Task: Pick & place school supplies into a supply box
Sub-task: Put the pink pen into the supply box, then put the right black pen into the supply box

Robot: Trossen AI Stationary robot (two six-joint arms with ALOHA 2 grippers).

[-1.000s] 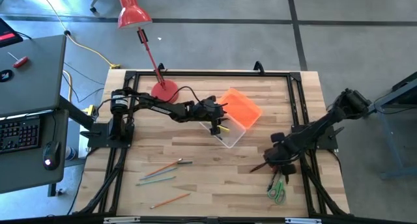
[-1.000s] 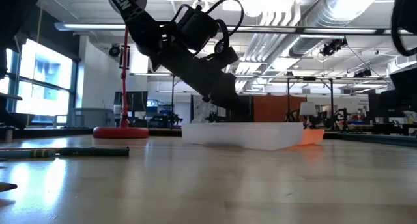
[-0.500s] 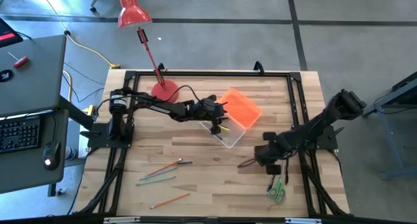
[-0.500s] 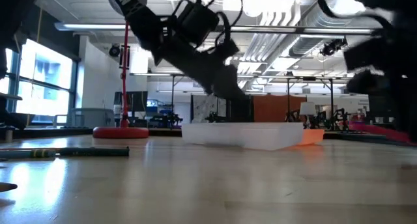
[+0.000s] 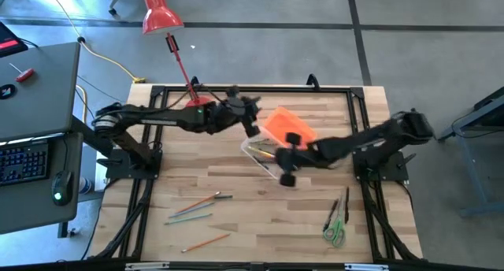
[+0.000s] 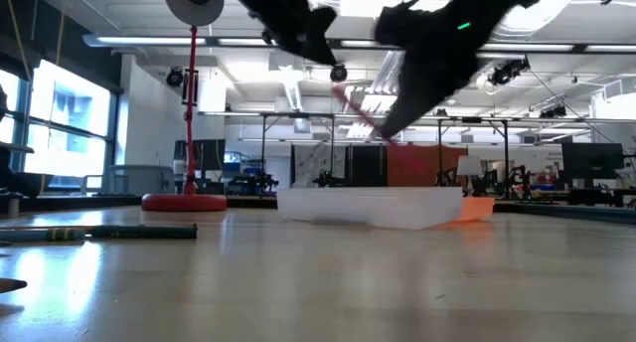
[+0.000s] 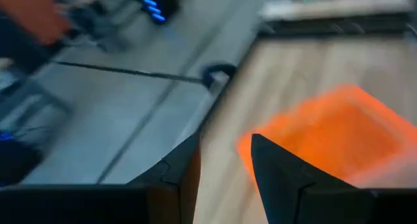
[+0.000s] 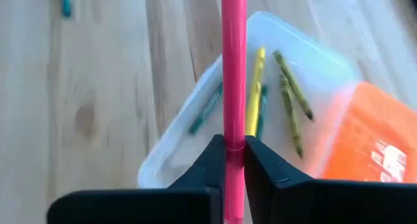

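Observation:
The supply box (image 5: 266, 159) is a clear tray on the table's middle, with its orange lid (image 5: 288, 129) leaning at its far side. Yellow and green pencils (image 8: 255, 94) lie inside it. My right gripper (image 5: 287, 159) hovers over the box, shut on a red pencil (image 8: 233, 68). My left gripper (image 5: 253, 126) hangs open in the air by the lid's far left side, holding nothing. More pencils (image 5: 200, 206), green-handled scissors (image 5: 335, 231) and a dark pen (image 5: 345, 202) lie flat on the table. My right gripper pinches the red pencil's shaft (image 8: 233, 138) between its two fingers, which lie across it. The fingers slant down from the table's right side. The pencil is lifted clear above the box and runs on past the fingertips, tilted in the low view (image 6: 360, 113).
A red desk lamp stands with its round base (image 5: 198, 109) at the far left, its arm leaning beyond the table's far edge. A black frame (image 5: 236, 88) runs around the tabletop. A desk with a keyboard (image 5: 22, 157) stands left of the table.
My right gripper has travelled from beside the scissors near the right edge up and leftward to over the box, carrying the red pencil off the table. My left gripper has risen out of the box toward the far edge and tipped up.

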